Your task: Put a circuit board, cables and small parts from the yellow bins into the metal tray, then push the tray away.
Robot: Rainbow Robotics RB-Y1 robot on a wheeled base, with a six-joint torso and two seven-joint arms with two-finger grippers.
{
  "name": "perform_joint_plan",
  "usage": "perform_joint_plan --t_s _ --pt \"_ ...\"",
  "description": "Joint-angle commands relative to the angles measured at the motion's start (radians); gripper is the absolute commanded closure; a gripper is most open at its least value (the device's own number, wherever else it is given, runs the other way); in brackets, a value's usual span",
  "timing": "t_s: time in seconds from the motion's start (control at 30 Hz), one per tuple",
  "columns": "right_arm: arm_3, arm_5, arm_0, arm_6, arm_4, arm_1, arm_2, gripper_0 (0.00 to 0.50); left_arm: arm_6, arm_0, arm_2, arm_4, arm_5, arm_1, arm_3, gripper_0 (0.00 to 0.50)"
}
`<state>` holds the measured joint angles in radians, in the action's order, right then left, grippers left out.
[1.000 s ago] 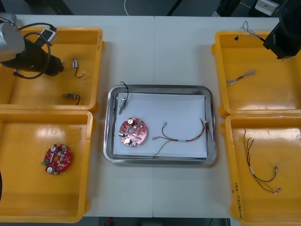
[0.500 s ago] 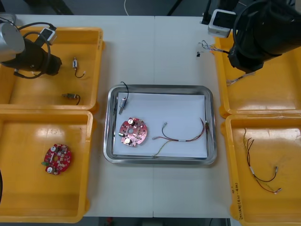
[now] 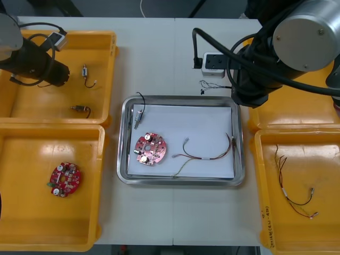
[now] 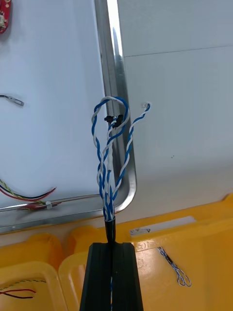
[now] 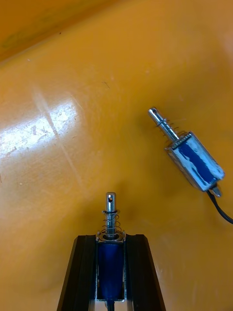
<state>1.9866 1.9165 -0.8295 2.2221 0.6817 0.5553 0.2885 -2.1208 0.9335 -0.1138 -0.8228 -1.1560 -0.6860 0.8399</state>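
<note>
The right gripper (image 4: pixel 110 245) is clamped on a twisted blue and white cable (image 4: pixel 110 146), its loops hanging by the far right corner of the metal tray (image 3: pixel 180 182). The left gripper (image 5: pixel 110 238) is closed on a small metal part (image 5: pixel 110 214) in the far left yellow bin (image 3: pixel 32 106), with another part (image 5: pixel 191 158) lying near. A circuit board (image 3: pixel 151 148) and a red and yellow cable (image 3: pixel 207 155) lie in the tray

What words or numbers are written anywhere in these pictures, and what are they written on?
Dark handwriting on the rim of the near right yellow bin: too small to read.
White sticker on the rim of the far right yellow bin: marks too blurred to read.
No other writing can be made out.
</note>
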Motion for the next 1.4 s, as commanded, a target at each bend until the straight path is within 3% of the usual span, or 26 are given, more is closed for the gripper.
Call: perform_joint_plan --t_s 0.03,0.5,0.9,1.4 --pt "-0.032 0.003 -0.008 0.004 -0.03 -0.037 0.075 0.5 -0.07 0.03 0.066 0.056 -0.088 -0.052 0.087 0.5" --pt "-0.21 -0.059 -0.028 -0.001 -0.094 -0.107 0.158 0.5 0.038 0.014 0.099 0.102 -0.251 -0.053 0.245 0.498" --pt "-0.235 -0.163 -0.033 -0.015 -0.179 -0.124 0.251 0.5 0.248 -0.067 0.097 0.106 -0.409 -0.052 0.533 0.5" --pt "-0.348 -0.261 -0.033 -0.012 -0.18 -0.124 0.293 0.5 0.567 -0.163 0.072 0.097 -0.604 -0.041 0.889 0.498"
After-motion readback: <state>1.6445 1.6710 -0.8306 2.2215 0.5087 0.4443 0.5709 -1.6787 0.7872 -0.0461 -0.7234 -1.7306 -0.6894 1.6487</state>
